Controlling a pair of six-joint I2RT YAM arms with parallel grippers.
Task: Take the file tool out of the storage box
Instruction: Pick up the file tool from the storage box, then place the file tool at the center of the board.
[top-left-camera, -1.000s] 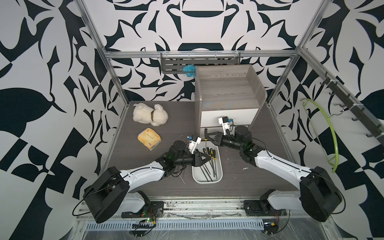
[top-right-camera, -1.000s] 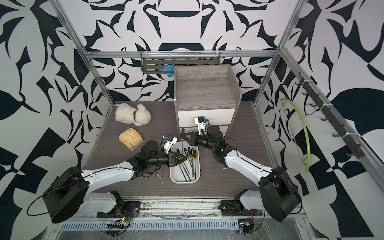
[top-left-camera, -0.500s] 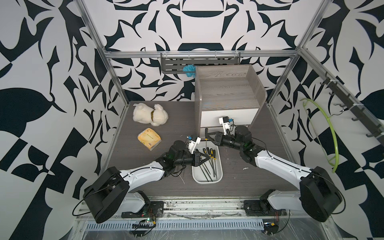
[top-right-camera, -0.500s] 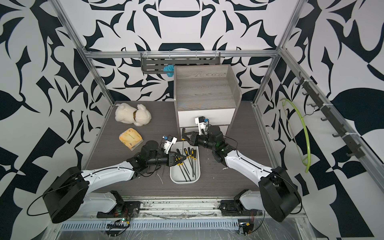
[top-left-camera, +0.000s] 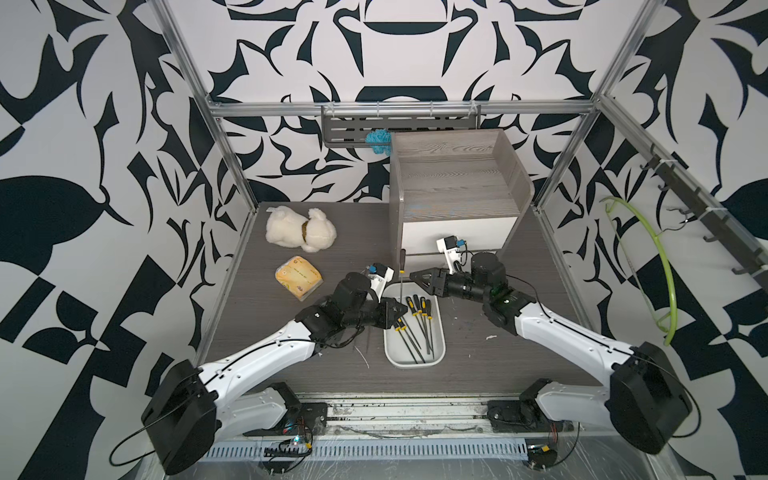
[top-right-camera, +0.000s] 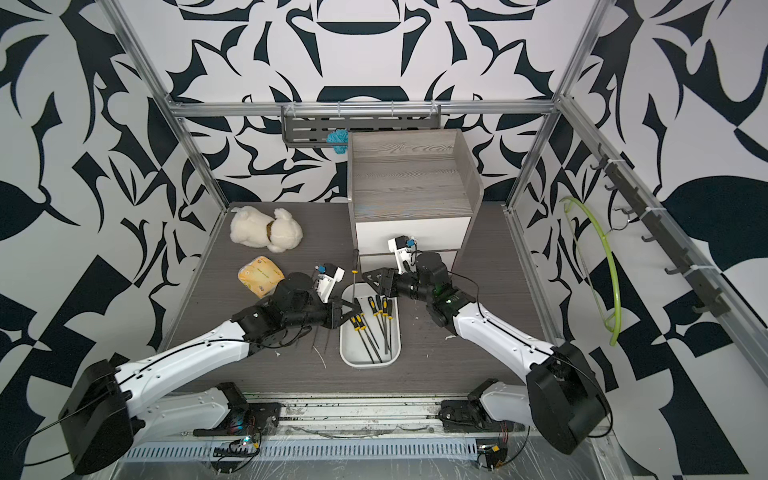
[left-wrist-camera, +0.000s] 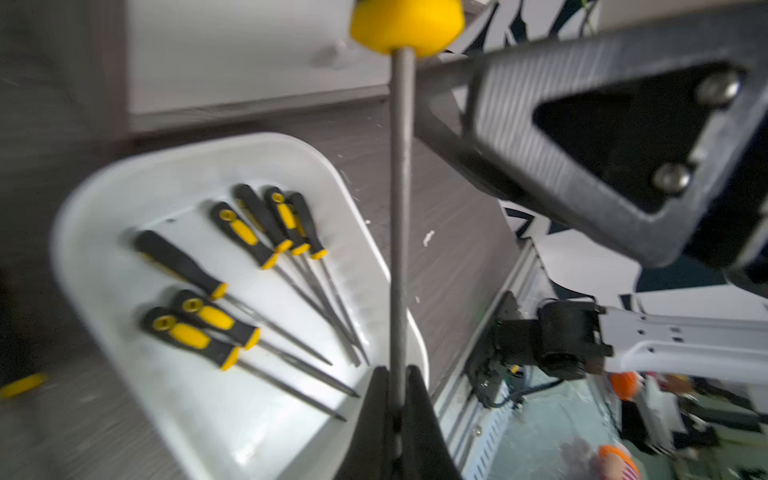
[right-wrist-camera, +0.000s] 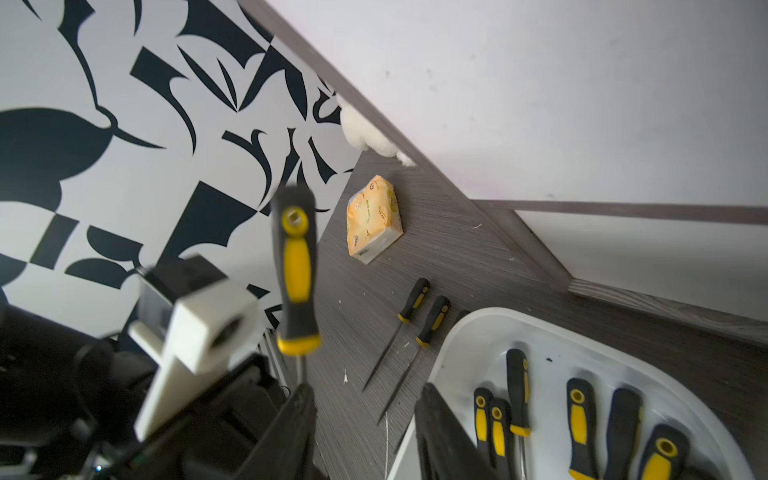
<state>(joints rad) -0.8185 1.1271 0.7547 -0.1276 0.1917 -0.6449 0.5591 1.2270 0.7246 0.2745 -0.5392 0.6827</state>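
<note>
Though right hand (right-wrist-camera: 365, 390) agape, left hand (left-wrist-camera: 397, 397) tight on file tool (left-wrist-camera: 400, 208).

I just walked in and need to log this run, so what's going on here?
The left gripper is shut on the metal shaft of one file, holding it handle up by the far end of the white storage box. The right gripper is open beside it, holding nothing. Several more files lie in the box; three others lie on the table.
</note>
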